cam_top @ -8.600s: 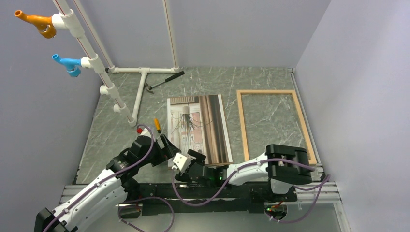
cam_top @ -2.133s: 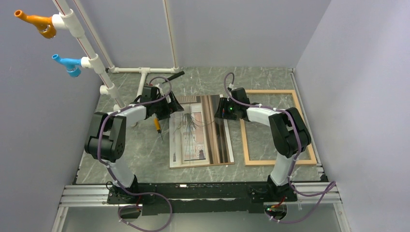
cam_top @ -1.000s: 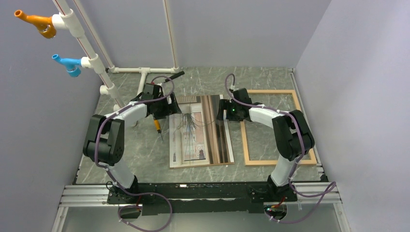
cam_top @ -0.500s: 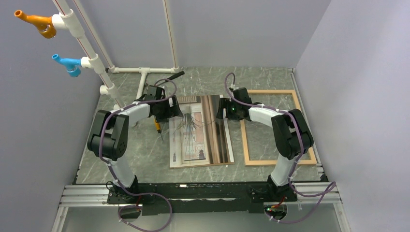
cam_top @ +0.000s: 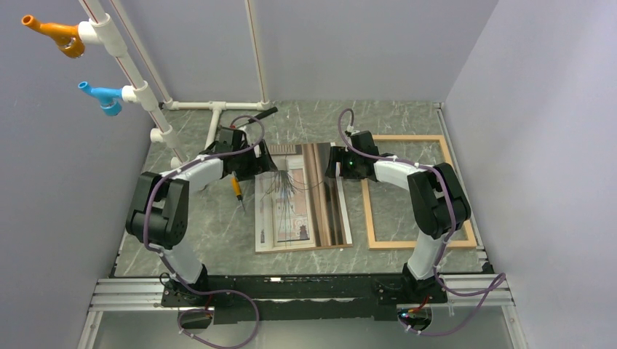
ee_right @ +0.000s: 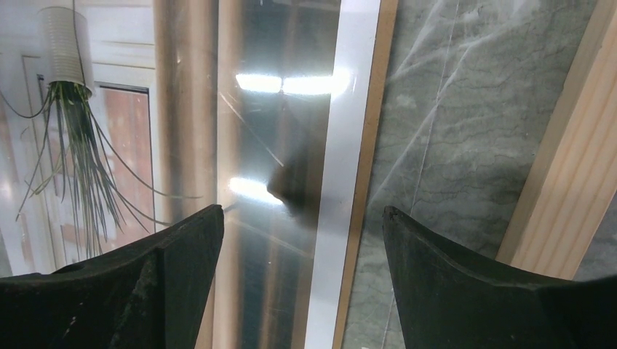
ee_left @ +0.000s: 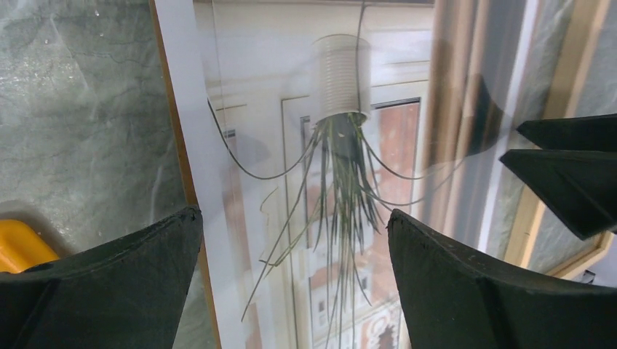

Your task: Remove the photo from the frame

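The photo (cam_top: 302, 196) lies flat on the marble table, outside the frame (cam_top: 366, 196), which rests empty just to its right. My left gripper (cam_top: 255, 164) is open at the photo's far left corner. In the left wrist view its fingers (ee_left: 109, 276) straddle the left edge of the photo (ee_left: 349, 109), with nothing held between them. My right gripper (cam_top: 333, 164) is open at the far right corner. In the right wrist view, the right edge of the photo (ee_right: 255, 109) runs between its fingers (ee_right: 473, 291), and the frame (ee_right: 575, 182) lies beyond.
An orange-handled screwdriver (cam_top: 236, 187) lies just left of the photo. A hammer (cam_top: 251, 120) rests at the back by the white pipe structure (cam_top: 211, 131). Orange (cam_top: 54, 33) and blue (cam_top: 102, 94) fittings stick out of the pipe at upper left.
Both arms have reached out from near their bases to the photo's far corners. Over the last second the left arm has kept moving a little while the right has barely shifted, and the photo and frame have stayed put.
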Action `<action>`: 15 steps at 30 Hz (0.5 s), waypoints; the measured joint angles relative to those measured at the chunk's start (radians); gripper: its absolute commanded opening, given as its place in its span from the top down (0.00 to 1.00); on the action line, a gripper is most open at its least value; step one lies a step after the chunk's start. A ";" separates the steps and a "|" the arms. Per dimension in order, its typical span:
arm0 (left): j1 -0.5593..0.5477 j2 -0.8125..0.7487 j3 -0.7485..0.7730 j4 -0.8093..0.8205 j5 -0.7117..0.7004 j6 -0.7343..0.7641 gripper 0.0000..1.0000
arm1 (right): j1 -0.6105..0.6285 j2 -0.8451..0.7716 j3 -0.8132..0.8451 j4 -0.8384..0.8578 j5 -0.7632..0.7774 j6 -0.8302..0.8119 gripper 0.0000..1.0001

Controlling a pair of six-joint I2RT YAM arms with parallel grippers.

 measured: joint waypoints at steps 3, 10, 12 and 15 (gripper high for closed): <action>-0.001 -0.032 -0.001 0.001 0.005 -0.010 0.02 | 0.000 0.003 0.002 0.003 0.000 0.000 0.19; -0.001 -0.053 -0.003 0.014 0.015 -0.024 0.07 | 0.000 0.005 0.003 0.006 -0.001 0.000 0.19; -0.001 -0.053 -0.003 0.014 0.015 -0.032 0.10 | 0.000 0.006 0.005 0.006 -0.001 0.000 0.19; -0.001 -0.053 -0.008 0.021 0.015 -0.041 0.14 | 0.000 0.007 0.006 0.006 -0.001 0.000 0.19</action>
